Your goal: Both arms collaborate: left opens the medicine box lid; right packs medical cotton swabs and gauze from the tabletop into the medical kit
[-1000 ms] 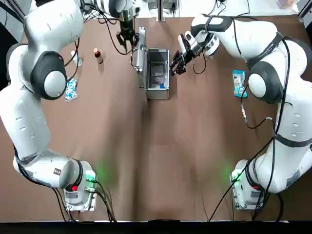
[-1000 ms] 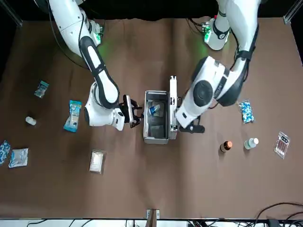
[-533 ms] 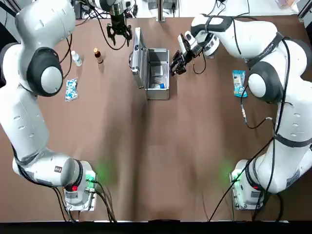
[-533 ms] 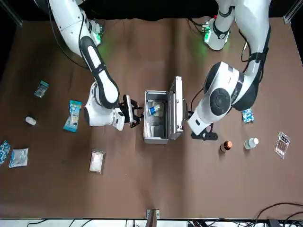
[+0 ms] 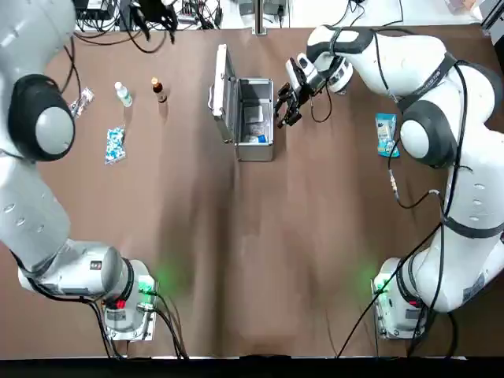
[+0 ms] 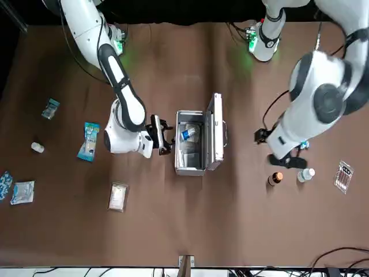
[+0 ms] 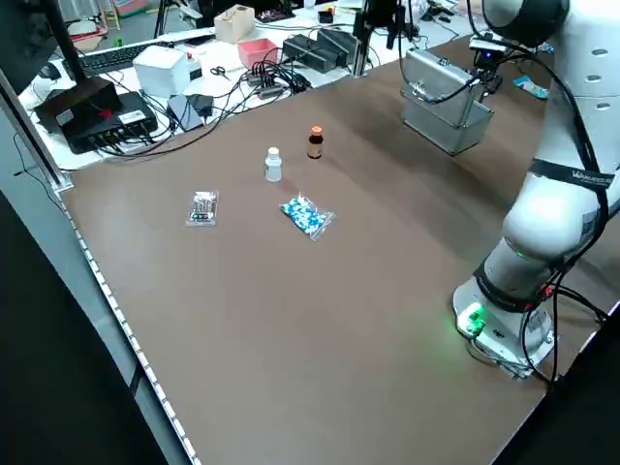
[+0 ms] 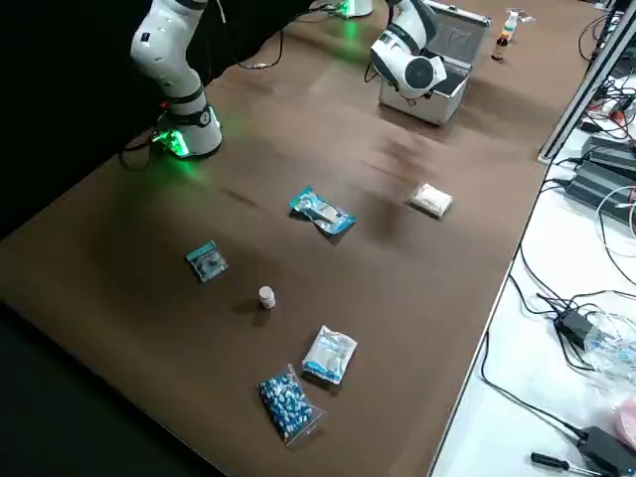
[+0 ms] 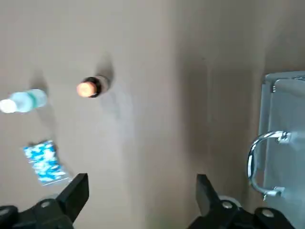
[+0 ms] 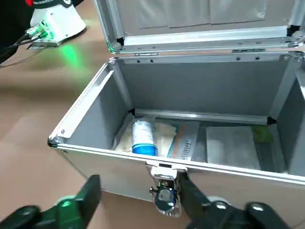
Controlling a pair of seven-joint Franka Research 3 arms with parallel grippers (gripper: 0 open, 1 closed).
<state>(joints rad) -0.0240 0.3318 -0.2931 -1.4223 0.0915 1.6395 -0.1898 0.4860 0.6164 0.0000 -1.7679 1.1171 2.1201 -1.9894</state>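
Note:
The medical kit stands at the far middle of the table, with a blue-and-white item and pale packets inside. The medicine box lid is raised, leaning back on its hinges, with nothing holding it. My right gripper is open and empty just outside the kit's latch side. My left gripper is open and empty, high above the far left of the table near the bottles. The medical cotton swabs lie on the table to the right. The gauze lies on the table beyond the right gripper.
A brown bottle, a clear bottle, a speckled packet and a blister pack lie left of the kit. A small teal packet, a white bottle and two more packets lie far right.
My left gripper has let go of the lid and pulled away to the far left. The lid has tipped further back. The right gripper has stayed beside the kit.

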